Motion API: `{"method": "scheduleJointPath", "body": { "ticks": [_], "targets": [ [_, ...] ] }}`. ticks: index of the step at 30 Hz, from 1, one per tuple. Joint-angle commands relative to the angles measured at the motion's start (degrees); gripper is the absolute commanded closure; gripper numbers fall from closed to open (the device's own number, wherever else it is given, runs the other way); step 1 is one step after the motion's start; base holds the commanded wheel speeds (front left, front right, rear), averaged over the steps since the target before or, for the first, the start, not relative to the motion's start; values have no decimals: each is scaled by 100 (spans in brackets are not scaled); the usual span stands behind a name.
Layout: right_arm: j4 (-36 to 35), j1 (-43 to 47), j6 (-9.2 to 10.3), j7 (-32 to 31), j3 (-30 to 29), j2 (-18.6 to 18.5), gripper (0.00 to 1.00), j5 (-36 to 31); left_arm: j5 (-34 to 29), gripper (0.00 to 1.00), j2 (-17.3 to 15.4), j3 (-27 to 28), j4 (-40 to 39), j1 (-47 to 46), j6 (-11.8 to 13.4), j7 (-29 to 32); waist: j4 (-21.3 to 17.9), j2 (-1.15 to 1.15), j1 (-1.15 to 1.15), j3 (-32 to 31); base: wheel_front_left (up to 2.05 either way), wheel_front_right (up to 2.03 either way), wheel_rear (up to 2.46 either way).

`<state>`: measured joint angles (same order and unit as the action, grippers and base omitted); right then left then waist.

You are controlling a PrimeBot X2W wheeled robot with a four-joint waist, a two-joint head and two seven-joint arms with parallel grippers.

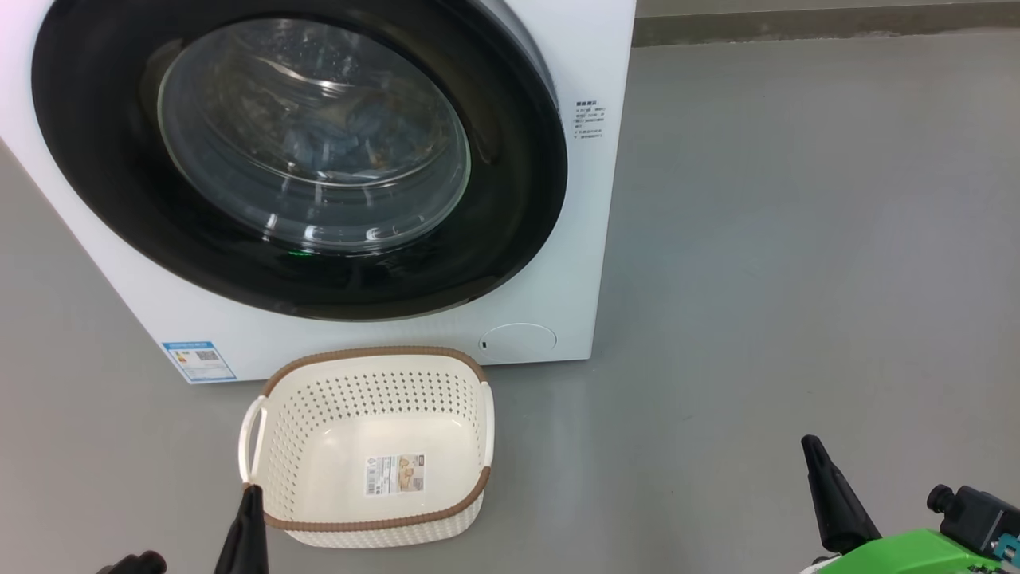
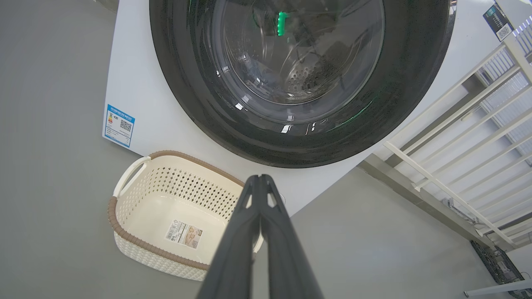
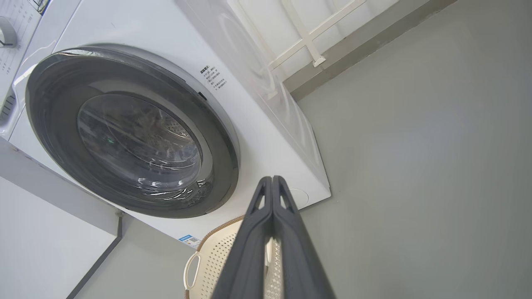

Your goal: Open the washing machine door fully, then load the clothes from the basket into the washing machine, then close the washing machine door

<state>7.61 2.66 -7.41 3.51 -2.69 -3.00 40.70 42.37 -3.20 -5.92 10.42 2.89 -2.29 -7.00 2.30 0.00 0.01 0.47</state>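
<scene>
Looks done: door shut, blue clothes inside behind its glass, basket empty on floor just near of washer; left gripper and right gripper fingers pressed together, empty.

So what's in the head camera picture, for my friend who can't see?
A white washing machine, its round black door shut, shows bluish clothes inside. An empty basket sits in front; the left claw and right claw are shut.

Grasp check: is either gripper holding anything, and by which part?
Nothing is held. The left gripper and the right gripper are each shut on nothing.
</scene>
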Motion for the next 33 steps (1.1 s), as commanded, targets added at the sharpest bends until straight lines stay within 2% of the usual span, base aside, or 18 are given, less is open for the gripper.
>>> {"method": "scheduleJointPath", "body": {
  "ticks": [1,33],
  "targets": [
    [-112,-245,-3,-23,18,-69,100,198,125,100,-76,125,-96,-238,-61,34,-2,0,-1,-1,0,0,0],
    [189,-496,-5,-347,-54,-101,100,2285,2144,100,-72,524,88,-505,-247,524,-95,0,-1,-12,0,0,0]
  ]
}}
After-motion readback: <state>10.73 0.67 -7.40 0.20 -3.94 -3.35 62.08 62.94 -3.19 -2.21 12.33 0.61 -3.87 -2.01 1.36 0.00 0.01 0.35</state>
